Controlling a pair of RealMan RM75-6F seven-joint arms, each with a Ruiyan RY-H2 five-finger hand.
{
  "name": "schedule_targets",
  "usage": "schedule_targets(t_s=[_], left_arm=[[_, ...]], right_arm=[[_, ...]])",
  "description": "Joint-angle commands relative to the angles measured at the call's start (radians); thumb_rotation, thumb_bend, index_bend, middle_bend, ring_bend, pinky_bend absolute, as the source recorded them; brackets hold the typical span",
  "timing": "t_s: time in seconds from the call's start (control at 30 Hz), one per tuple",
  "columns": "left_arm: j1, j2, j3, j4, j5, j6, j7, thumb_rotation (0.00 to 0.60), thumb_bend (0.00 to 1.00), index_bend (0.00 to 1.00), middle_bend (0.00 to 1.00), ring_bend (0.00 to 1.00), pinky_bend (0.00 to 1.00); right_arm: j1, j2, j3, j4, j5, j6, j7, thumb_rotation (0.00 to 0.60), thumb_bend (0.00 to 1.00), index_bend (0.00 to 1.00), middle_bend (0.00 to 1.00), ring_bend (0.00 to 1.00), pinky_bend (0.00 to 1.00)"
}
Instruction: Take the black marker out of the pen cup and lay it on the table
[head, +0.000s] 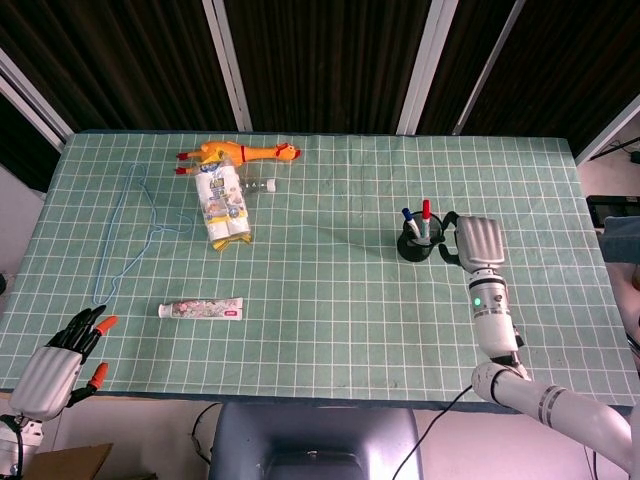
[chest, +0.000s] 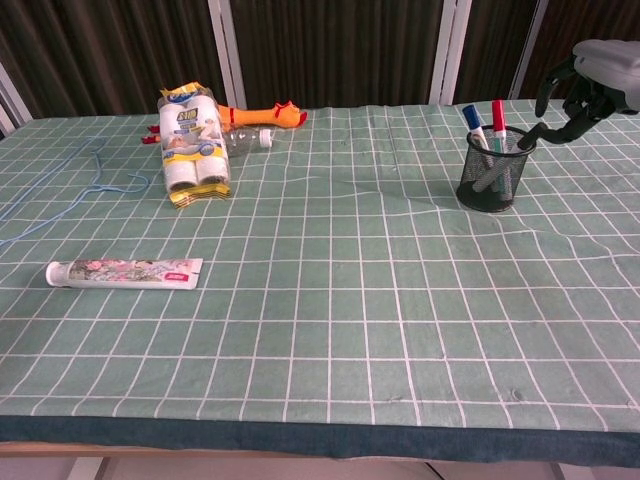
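The black marker (chest: 510, 156) is seen standing tilted in the pen cup (chest: 491, 172), its upper end leaning out over the rim toward the right hand (chest: 585, 85). A blue-capped marker (chest: 473, 122) and a red-capped marker (chest: 497, 113) are held upright in the same mesh cup, which is placed on the right half of the tabletop (chest: 350, 300). The right hand is positioned just beside the cup, with its fingers curled around the marker's top end; whether the marker is actually touched or pinched cannot be told from either view. In the head view the right hand (head: 474, 243) is shown close against the cup (head: 417, 243). The left hand (head: 62, 362) is kept well apart, off the near left corner of the tabletop, with its fingers spread and nothing held. A toothpaste tube (chest: 124, 271) is laid flat near the front left. Farther back, a pack of white paper rolls is placed just beside a rubber chicken (chest: 262, 116), and a thin blue cord (chest: 70, 180) is looped along the left side.
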Motion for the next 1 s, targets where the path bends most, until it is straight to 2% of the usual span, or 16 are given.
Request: schedule_targets(t_s=[0.03,0.6,0.83,1.0], left_arm=[[0.0,0.0,0.0,0.0,0.0,0.0,0.0,0.6,0.45,0.14,0.01,0.01,0.3],[-0.001,-0.001,-0.002,0.001,-0.006,-0.003,-0.001,0.6,0.45,0.14,0.01,0.01,0.3],[-0.002,-0.002,-0.003,0.001,-0.008,-0.007,0.003,0.6,0.45,0.14,0.01,0.01,0.3],[-0.002,-0.002,-0.003,0.0,-0.01,-0.007,0.004,0.6,0.45,0.14,0.01,0.01,0.3]], right_arm=[[0.004,-0.006,-0.004,0.009,0.002,0.0,0.004,0.6,0.46,0.59,1.0,1.0,1.0],[0.025,-0.038,-0.022,0.063,-0.006,-0.005,0.03,0.6,0.47,0.61,1.0,1.0,1.0],[0.026,-0.037,-0.023,0.065,-0.006,-0.001,0.037,0.6,0.54,0.62,1.0,1.0,1.0],[0.026,-0.036,-0.024,0.067,-0.003,-0.003,0.043,0.6,0.55,0.62,1.0,1.0,1.0]])
